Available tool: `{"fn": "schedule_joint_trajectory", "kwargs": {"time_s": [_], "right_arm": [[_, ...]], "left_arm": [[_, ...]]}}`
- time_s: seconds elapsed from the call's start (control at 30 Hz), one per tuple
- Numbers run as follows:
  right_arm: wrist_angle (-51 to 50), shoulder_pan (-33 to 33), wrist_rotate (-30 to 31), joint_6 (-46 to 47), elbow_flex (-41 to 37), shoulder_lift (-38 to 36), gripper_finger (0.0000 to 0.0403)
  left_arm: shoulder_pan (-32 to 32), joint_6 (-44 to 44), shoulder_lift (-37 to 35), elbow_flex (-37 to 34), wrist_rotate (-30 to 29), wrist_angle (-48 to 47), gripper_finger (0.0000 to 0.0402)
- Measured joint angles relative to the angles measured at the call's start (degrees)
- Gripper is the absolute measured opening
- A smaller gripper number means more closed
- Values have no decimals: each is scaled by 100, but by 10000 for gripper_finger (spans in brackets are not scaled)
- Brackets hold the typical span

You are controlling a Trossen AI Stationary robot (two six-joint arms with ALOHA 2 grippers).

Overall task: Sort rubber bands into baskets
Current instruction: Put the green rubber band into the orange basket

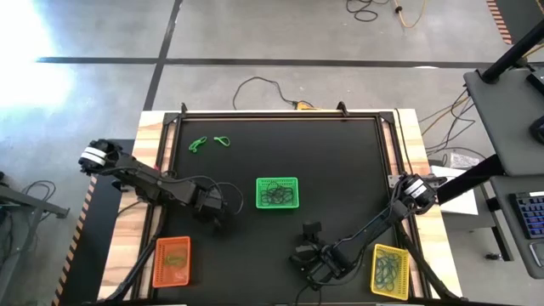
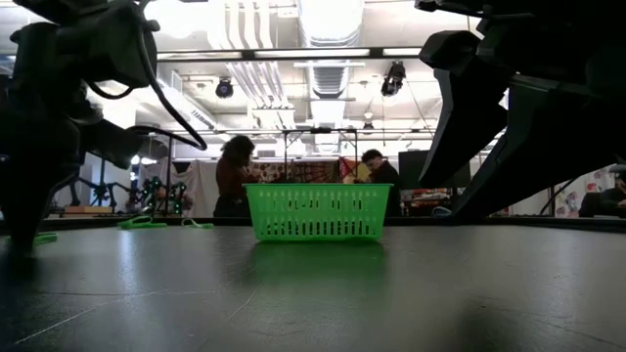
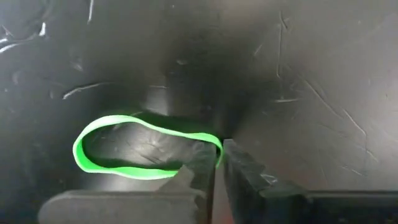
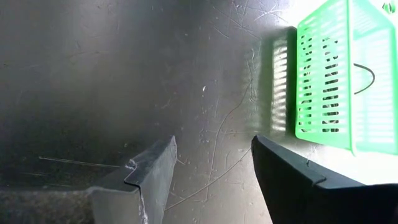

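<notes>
My left gripper (image 3: 219,171) points down at the black mat left of the green basket (image 1: 277,194) and is shut on a green rubber band (image 3: 124,149). In the high view this gripper (image 1: 217,217) hides the band. Two more green rubber bands (image 1: 198,144) (image 1: 223,141) lie flat on the mat at the far left. My right gripper (image 4: 211,171) stands open over bare mat near the front, with nothing between its fingers and the green basket (image 4: 345,74) beyond it. The orange basket (image 1: 172,260) and the yellow basket (image 1: 390,270) stand at the front corners. My left gripper pinches one end of the green band's loop (image 3: 217,144) between its two fingertips. The fingers come from above, pointing down. The rest of the loop (image 3: 93,146) lies open and slack on the mat beside the fingers.
The green basket (image 2: 315,212) stands mid-table and holds dark bands. The orange and yellow baskets also hold bands. A raised frame (image 1: 280,113) borders the mat. People stand in the room beyond the table's far edge.
</notes>
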Motion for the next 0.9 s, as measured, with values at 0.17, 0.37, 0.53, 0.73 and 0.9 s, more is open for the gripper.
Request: {"fn": "schedule_joint_trajectory", "kwargs": {"time_s": [0.17, 0.37, 0.53, 0.73, 0.9], "right_arm": [[-7, 0, 0, 0, 1, 0, 206], [-55, 0, -1, 0, -1, 0, 206], [-55, 0, -2, 2, -1, 0, 206], [-50, 13, -2, 46, -1, 0, 205], [-50, 13, -2, 40, -1, 0, 206]], "left_arm": [[-32, 134, 18, 184, 348, -171, 2], [-441, 133, 11, 1139, 748, -829, 0], [-1210, -403, 9, 2174, 781, -1681, 0], [-2328, -1899, -2, 2739, 952, -1988, 0], [-3225, -3398, 9, 2477, 1187, -1480, 0]]}}
